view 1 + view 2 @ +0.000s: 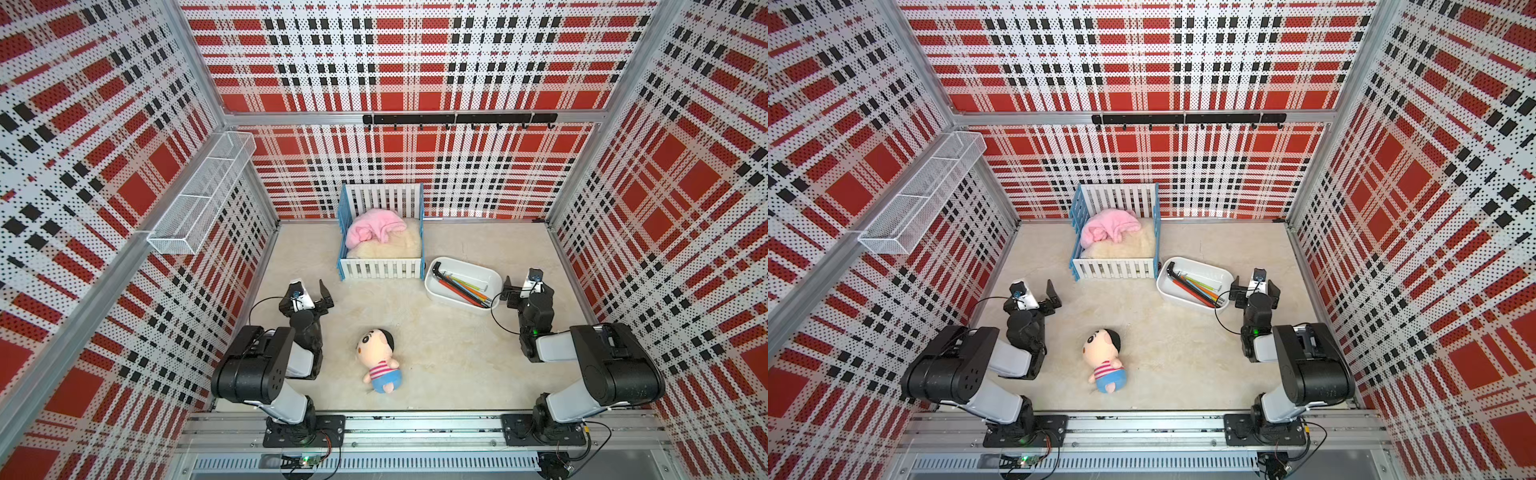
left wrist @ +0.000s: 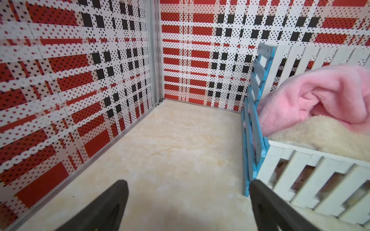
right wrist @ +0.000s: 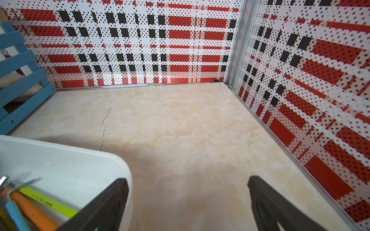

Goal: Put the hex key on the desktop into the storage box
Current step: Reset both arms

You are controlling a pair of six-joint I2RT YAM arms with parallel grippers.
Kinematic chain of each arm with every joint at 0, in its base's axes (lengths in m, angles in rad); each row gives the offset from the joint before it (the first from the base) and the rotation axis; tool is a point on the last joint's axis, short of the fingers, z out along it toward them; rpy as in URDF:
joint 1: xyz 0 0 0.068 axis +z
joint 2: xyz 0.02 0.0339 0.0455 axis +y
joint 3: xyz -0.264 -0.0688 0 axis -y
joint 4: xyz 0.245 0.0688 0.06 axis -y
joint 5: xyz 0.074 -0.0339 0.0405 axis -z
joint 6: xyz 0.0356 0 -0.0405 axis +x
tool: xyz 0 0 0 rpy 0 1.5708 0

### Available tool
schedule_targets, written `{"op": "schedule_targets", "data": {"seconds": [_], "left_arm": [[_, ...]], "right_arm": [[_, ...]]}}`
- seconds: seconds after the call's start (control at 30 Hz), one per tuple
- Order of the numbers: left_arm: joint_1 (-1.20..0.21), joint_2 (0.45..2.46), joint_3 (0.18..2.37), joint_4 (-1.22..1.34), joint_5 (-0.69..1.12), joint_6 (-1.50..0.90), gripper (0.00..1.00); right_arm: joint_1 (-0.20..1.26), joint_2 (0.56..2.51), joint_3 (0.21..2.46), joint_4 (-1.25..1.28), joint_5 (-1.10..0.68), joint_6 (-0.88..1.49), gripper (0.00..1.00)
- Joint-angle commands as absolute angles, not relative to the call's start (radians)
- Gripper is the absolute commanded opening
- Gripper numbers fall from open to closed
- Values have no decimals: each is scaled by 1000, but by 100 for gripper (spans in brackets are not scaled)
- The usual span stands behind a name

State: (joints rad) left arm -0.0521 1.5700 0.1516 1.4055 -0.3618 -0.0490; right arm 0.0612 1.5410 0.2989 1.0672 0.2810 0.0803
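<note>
The white storage box (image 1: pixel 440 297) (image 1: pixel 1173 297) stands on the beige desktop (image 1: pixel 436 353), right of the crib. Several hex keys (image 1: pixel 461 289) (image 1: pixel 1194 286), black, red, orange, yellow, green and blue, lie inside it; their ends show in the right wrist view (image 3: pixel 30 206). No hex key shows on the bare desktop. My right gripper (image 1: pixel 525 286) (image 3: pixel 187 179) is open and empty just right of the box (image 3: pixel 60 160), one finger by its rim. My left gripper (image 1: pixel 309 291) (image 2: pixel 188 182) is open and empty above bare desktop, left of the crib.
A blue-and-white slatted crib (image 1: pixel 382 270) (image 2: pixel 312 172) with a pink blanket (image 1: pixel 374 230) stands at the back middle. A plush doll (image 1: pixel 380 361) lies at the front middle. A wire-mesh basket (image 1: pixel 199 195) hangs on the left wall and a black hook rail (image 1: pixel 457 119) on the back wall.
</note>
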Motion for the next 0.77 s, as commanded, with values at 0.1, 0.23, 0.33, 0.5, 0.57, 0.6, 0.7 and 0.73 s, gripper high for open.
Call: {"op": "schedule_targets", "data": {"seconds": [0.1, 0.23, 0.33, 0.5, 0.57, 0.6, 0.7, 0.73], "left_arm": [[-34, 1571, 197, 1412, -402, -86, 99], [-34, 1570, 195, 1411, -402, -86, 99], [-34, 1568, 194, 1411, -404, -86, 99], [-35, 1568, 193, 1411, -405, -84, 99], [-37, 1568, 193, 1411, -407, -84, 99], [-37, 1568, 192, 1410, -408, -84, 99], [-46, 1568, 193, 1411, -423, -77, 99], [-48, 1568, 193, 1411, -426, -77, 99]], "right_arm": [[56, 1543, 296, 1087, 278, 92, 100], [56, 1544, 298, 1086, 277, 92, 100], [58, 1543, 297, 1086, 278, 92, 100], [55, 1546, 302, 1078, 275, 93, 100], [55, 1546, 303, 1077, 276, 92, 100], [55, 1546, 303, 1078, 275, 92, 100], [55, 1545, 301, 1081, 276, 93, 100], [56, 1545, 300, 1083, 276, 92, 100]]}}
